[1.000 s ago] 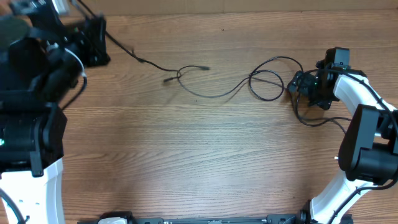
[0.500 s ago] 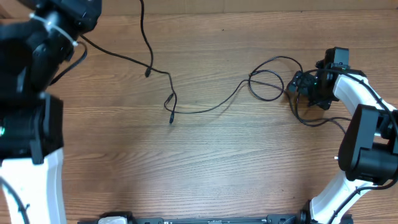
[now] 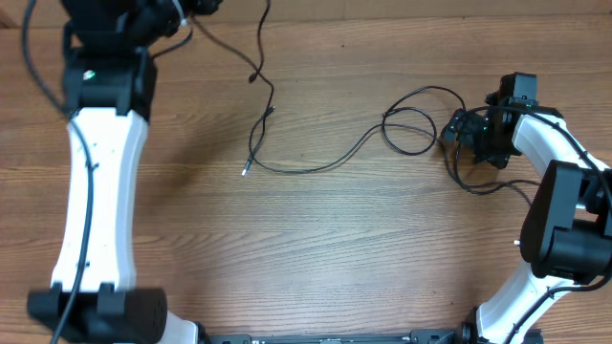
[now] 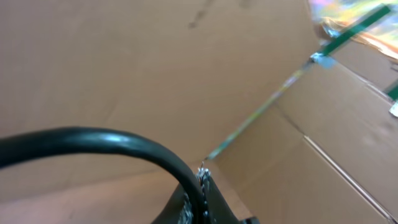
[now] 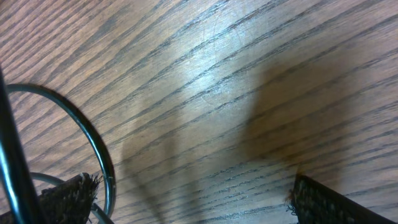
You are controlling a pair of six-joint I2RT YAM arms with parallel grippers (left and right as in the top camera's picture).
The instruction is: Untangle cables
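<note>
In the left wrist view my left gripper [image 4: 200, 198] is shut on a black cable [image 4: 93, 142] that arches away to the left. Overhead, the left arm [image 3: 103, 96] is raised at the far left, and that cable [image 3: 260, 43] hangs from the top edge. A second cable [image 3: 316, 164] lies on the table [image 3: 287, 258], its plug end [image 3: 245, 170] at the left and its loops [image 3: 411, 122] at the right. My right gripper [image 3: 453, 132] rests open beside those loops. In the right wrist view one loop [image 5: 93, 134] curves by the left finger [image 5: 62, 199], with nothing between the fingers.
A thin black strand [image 3: 483, 187] curls on the wood just in front of the right gripper. A cardboard box [image 4: 323, 143] fills the left wrist view behind the held cable. The right arm's white links [image 3: 564, 191] stand along the right edge.
The left arm has swung toward the far edge, pulling its cable along. The plug ends on the table have slid left and nearer. The right arm has not moved.
</note>
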